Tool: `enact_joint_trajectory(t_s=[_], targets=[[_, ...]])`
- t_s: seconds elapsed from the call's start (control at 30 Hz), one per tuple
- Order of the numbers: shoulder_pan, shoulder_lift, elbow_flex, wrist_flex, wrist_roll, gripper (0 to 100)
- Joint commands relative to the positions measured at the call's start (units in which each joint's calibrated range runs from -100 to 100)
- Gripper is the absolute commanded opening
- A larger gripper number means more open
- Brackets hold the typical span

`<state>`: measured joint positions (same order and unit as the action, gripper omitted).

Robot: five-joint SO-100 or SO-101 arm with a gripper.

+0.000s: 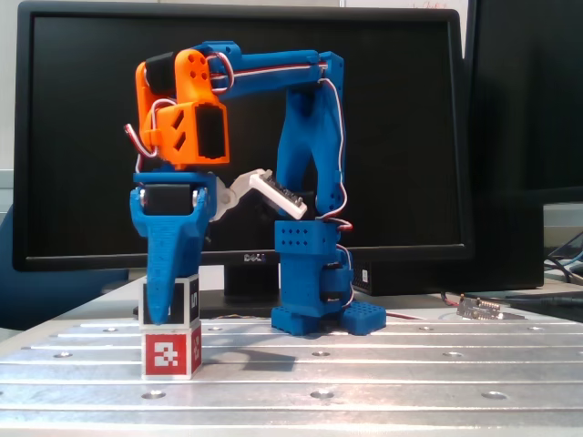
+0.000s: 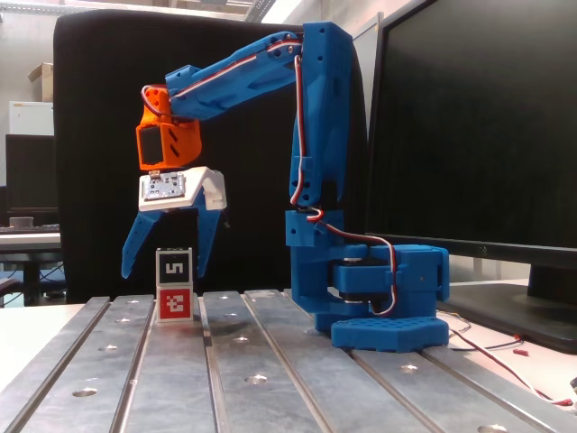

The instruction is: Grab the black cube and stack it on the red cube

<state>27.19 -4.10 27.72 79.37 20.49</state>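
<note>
The black cube (image 2: 174, 266), white-edged with a white 5, sits squarely on top of the red cube (image 2: 174, 303), which rests on the metal table. Both also show in a fixed view taken from the front: the black cube (image 1: 188, 302) on the red cube (image 1: 171, 354) with its white pixel pattern. My blue gripper (image 2: 167, 271) points straight down with its jaws spread open on either side of the black cube. Both fingertips (image 2: 132, 267) stand clear of it. From the front one finger (image 1: 160, 291) hides part of the black cube.
The arm's blue base (image 2: 383, 311) stands to the right of the stack on the slotted aluminium table (image 2: 270, 361). A black monitor (image 1: 246, 137) stands behind the arm. A small circuit board (image 1: 480, 308) and loose wires lie at the right.
</note>
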Motion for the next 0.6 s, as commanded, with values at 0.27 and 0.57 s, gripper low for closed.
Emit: enact_joint_trajectory(t_s=[0.27, 0.57], targets=[[0.4, -1.0, -7.1, 6.7, 0.0, 37], [-0.3, -1.0, -16.8, 15.1, -0.1, 37]])
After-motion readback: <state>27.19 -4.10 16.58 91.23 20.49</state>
